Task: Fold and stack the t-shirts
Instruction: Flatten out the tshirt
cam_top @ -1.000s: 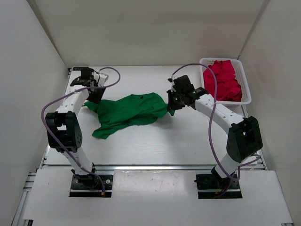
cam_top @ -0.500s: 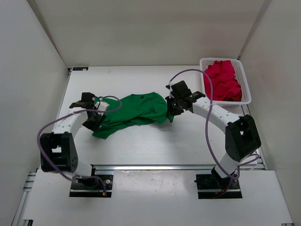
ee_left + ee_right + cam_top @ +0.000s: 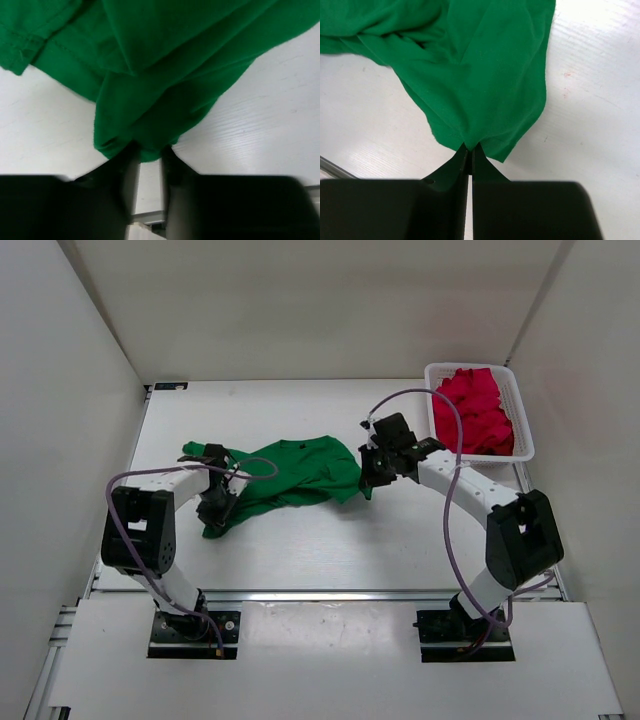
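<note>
The right gripper point(image 3: 468, 149) is clamped tight on a hem of the green shirt point(image 3: 485, 75), which lies bunched on the table point(image 3: 400, 530) between the arms. The left gripper point(image 3: 149, 159) seems to pinch its other end, though the dark, blurred fingers point(image 3: 124, 172) hide the contact. The basket point(image 3: 522, 415) holds red shirts point(image 3: 478, 410), heaped so their number is unclear.
</note>
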{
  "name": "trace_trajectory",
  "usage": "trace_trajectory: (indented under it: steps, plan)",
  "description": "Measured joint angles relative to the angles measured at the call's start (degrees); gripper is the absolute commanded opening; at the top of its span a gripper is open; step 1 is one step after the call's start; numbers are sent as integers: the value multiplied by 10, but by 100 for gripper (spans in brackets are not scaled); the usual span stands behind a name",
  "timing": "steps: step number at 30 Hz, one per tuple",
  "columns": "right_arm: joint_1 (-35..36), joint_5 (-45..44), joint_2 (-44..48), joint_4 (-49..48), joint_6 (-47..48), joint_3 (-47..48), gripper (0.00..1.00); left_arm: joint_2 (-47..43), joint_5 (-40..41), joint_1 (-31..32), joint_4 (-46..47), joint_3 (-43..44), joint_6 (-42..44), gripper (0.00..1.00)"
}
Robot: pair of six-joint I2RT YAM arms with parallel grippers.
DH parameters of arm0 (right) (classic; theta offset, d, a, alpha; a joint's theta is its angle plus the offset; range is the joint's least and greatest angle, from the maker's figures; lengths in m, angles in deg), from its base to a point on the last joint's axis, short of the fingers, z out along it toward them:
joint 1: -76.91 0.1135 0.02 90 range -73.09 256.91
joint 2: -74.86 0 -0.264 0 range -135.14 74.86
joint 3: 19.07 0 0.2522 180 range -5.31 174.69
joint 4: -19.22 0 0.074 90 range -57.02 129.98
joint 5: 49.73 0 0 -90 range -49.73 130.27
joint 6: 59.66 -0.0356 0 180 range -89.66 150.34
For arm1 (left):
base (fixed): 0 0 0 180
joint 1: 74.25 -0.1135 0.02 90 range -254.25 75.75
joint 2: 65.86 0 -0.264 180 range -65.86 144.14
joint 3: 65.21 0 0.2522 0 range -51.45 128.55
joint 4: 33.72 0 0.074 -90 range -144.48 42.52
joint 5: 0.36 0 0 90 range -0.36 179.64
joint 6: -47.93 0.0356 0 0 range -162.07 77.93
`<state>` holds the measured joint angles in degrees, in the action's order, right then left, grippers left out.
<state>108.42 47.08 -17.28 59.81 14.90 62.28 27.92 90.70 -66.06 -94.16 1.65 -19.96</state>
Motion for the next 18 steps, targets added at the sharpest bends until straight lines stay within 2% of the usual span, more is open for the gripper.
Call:
trace_trajectory:
  steps: [2,4,8,11,14,15,18]
  plan:
    - [-5,1,6,-2,0,0,0,13,-6,-7,-13,12,-17,7]
    - [-8,2,8,-2,1,0,0,29,-12,-21,-27,28,-25,0]
    - [-15,3,5,14,13,21,0,48,-21,-52,-44,58,-32,0]
    - [-43,-2,-18,43,21,103,0,76,-18,-73,-72,137,-31,0]
    - [-97,-12,-54,53,21,243,0,128,-20,-95,-107,349,-36,0]
    - [-119,-17,-65,50,19,299,0,149,-22,-103,-116,455,-38,0]
    - [-166,-34,-64,31,20,410,0,174,-24,-117,-90,683,-38,0]
